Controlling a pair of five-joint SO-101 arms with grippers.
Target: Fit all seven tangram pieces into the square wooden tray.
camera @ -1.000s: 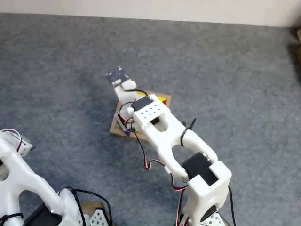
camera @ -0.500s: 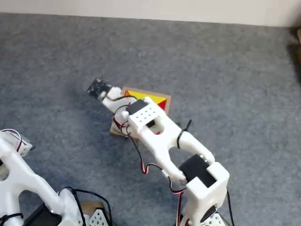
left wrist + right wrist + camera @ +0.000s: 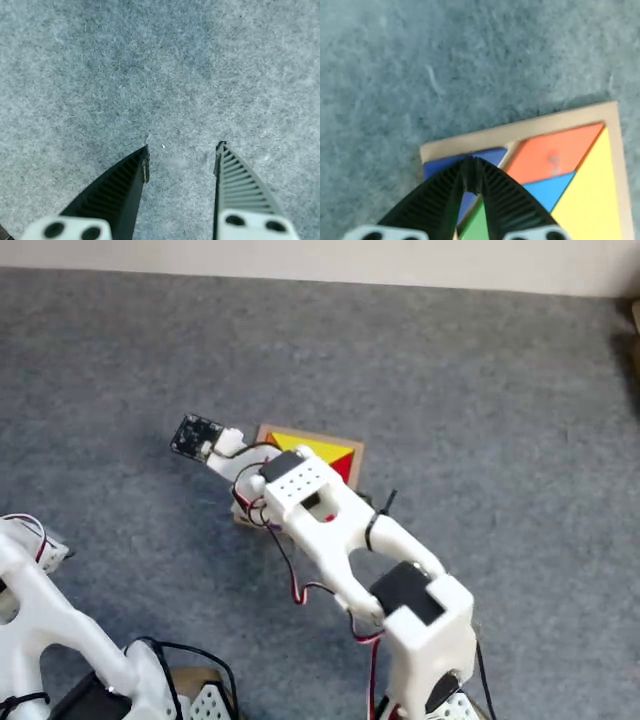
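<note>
Grey carpet (image 3: pixel 480 390) under both arms; square wooden tray (image 3: pixel 520 127) lay on it, dark blue piece (image 3: pixel 442 165) in its corner beside an orange parallelogram (image 3: pixel 552 155). Likely risk: right gripper (image 3: pixel 471 167), fingers pinched together on nothing with tips over that piece's edge, could lever it out or drag the tray if pushed sideways. Right arm (image 3: pixel 330 525) stretched forward across the tray — left gripper (image 3: pixel 182 150) hung with fingers spread apart over bare carpet.
</note>
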